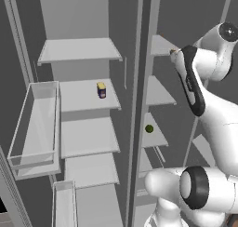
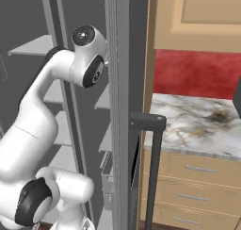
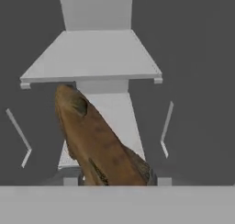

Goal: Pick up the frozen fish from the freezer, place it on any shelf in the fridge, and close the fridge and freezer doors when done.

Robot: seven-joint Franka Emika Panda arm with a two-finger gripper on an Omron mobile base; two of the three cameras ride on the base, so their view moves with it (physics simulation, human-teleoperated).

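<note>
Hand view: frozen fish [image 3: 98, 142] fills the centre, running from 11 o'clock down to 5 o'clock, tail end cut off by the bottom band. Gripper [image 3: 112, 179] is closed on it, tips mostly hidden behind the fish body. Pale freezer [image 3: 94, 58] shelf sits beyond at 12 o'clock. Left base view: arm's wrist blocks the hand; just a brown speck of fish [image 1: 173, 50] shows by the top freezer shelf. Fridge [image 1: 86, 98] open, can [image 1: 101, 90] on second shelf, green ball [image 1: 148, 128] in freezer. Right base view: the door edge [image 2: 120, 106] hides the hand.
</note>
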